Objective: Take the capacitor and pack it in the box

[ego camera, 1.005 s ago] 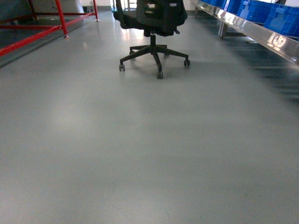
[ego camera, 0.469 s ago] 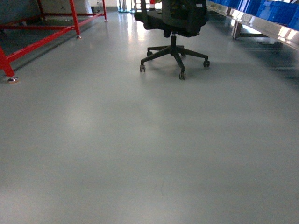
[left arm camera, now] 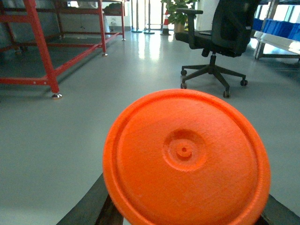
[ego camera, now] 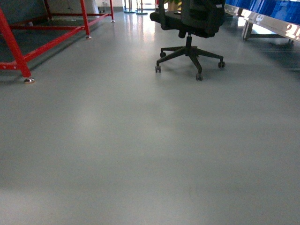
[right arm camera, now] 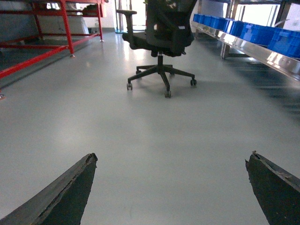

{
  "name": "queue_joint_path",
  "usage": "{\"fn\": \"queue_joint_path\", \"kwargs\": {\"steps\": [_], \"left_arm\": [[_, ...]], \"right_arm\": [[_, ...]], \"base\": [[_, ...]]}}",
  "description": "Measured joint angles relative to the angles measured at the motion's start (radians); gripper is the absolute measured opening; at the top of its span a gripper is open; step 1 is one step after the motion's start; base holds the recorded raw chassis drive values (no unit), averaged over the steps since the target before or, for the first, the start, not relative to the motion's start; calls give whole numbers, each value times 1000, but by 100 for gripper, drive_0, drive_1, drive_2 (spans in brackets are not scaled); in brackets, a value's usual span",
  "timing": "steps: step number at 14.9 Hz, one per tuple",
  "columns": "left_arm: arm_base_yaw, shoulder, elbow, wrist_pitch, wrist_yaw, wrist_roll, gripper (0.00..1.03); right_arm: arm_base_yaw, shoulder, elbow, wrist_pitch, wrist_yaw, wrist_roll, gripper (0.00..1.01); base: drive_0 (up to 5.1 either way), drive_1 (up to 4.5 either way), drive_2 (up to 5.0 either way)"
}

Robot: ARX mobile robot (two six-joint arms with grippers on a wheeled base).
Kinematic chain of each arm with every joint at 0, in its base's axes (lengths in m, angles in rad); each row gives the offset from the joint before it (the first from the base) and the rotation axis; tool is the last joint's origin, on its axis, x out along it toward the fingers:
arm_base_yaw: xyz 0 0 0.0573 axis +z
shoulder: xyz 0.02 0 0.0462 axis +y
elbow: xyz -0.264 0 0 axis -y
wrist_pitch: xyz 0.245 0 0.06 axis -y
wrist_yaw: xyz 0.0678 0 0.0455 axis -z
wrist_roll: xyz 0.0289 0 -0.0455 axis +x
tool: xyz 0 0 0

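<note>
In the left wrist view the capacitor (left arm camera: 187, 157) shows as a large orange round face with a raised rim and a small hub in its middle. My left gripper (left arm camera: 187, 211) is shut on it, and only the dark fingers (left arm camera: 91, 208) peek out at the lower corners. My right gripper (right arm camera: 172, 159) is open, its two dark fingertips (right arm camera: 84, 173) wide apart over bare grey floor, nothing between them. The box is out of view. Neither gripper shows in the head view.
A black office chair (ego camera: 190, 28) on castors stands ahead, slightly right. A red metal frame (ego camera: 28, 42) with a foot on the floor is at the left. A steel rack with blue bins (right arm camera: 262, 35) runs along the right. Grey floor (ego camera: 140, 150) fills the foreground.
The head view has swung left: the chair and blue bins slid to the right of the frame, and the red frame's leg and foot came into view at the left.
</note>
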Motion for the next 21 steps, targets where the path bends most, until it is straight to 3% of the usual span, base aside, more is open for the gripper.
{"fn": "queue_joint_path", "kwargs": {"steps": [21], "left_arm": [[0,0,0,5,3,0,44]], "right_arm": [[0,0,0,1,0,0,98]], "base": [[-496,245,245]]}}
